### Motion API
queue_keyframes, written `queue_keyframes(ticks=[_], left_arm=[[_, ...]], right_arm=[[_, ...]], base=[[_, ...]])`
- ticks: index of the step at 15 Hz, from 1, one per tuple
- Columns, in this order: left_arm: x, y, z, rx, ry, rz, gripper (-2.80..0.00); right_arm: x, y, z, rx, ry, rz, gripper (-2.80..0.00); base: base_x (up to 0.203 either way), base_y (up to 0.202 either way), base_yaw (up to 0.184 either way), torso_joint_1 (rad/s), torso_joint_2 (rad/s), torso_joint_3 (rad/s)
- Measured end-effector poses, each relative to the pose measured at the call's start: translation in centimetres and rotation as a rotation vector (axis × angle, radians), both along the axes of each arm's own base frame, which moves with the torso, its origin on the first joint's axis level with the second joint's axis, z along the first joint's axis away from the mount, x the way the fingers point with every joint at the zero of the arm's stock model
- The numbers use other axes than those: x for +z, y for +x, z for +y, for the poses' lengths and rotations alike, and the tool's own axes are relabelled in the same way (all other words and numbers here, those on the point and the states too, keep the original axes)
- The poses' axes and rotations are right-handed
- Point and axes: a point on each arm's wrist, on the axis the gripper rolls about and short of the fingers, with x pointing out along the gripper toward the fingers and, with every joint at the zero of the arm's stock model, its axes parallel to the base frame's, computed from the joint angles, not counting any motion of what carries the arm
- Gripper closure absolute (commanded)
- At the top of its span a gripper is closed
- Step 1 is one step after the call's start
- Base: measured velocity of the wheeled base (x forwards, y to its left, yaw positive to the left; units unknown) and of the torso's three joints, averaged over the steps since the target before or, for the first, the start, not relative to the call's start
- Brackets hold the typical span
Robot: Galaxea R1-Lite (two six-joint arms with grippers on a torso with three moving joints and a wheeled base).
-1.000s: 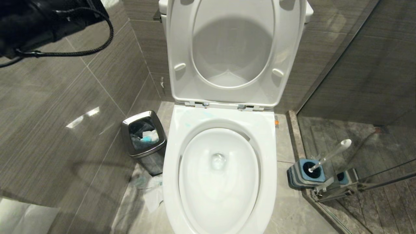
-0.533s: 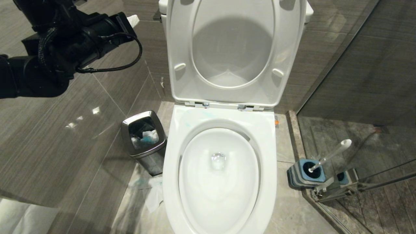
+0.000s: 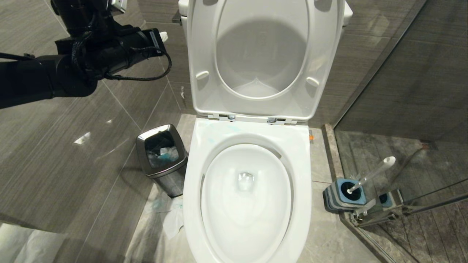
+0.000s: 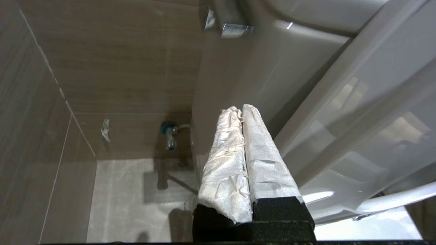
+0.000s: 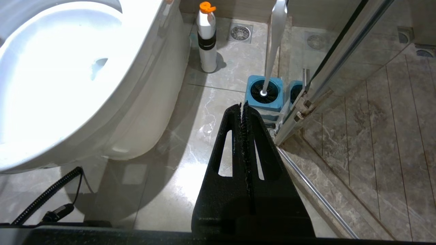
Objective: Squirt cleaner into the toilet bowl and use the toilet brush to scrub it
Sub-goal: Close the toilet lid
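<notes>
- the bowl (image 3: 246,197) sits in the middle of the head view, seat and lid (image 3: 261,58) both raised upright against the tank; its water looks clear, with only faint turquoise smears of cleaner (image 3: 219,129) on the back of the rim near the hinges.
- the brush (image 3: 371,173) stands in its blue-and-grey holder (image 3: 342,195) on the floor to the right of the bowl, head down inside the holder, white handle leaning up and to the right, beside the glass shower door (image 3: 402,73).
- in the right wrist view the brush (image 5: 272,47) rises out of the holder (image 5: 265,93), and a white bottle (image 5: 207,39) with an orange cap stands on the floor near the bowl's base (image 5: 143,102).
- the left pincer (image 3: 162,35) is up at the left of the raised lid, near the wall; its fingers (image 4: 262,156) are wrapped in white paper and pressed together, holding nothing, pointing along the side of the tank (image 4: 238,85).
- the right pincer (image 5: 242,106) is held back out of the head view, well above the floor, black fingers pressed together on nothing, tips well away from the holder.
- a steel bin (image 3: 161,153) with paper inside stands on the floor left of the bowl, and crumpled tissue (image 3: 172,217) lies on the floor in front of it.
</notes>
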Motion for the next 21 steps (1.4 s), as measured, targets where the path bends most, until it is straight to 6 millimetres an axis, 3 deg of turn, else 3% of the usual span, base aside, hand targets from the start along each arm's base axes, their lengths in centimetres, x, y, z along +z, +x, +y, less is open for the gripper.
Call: queue_keyframes(ticks=[7,21], left_arm=[[-1.4,1.3,-0.9,-0.024,0.0,0.02,0.0],[-2.3,1.4,-4.5,-0.104,-0.016,-0.013,0.0]], right_arm=[[0.0,0.0,0.0,0.001,0.0,-0.001,0.0],[0.0,0.0,0.0,0.001,0.0,0.0,0.0]], base=[[0.0,0.0,0.0,0.0,0.0,0.0],[0.0,0.0,0.0,0.0,0.0,0.0]])
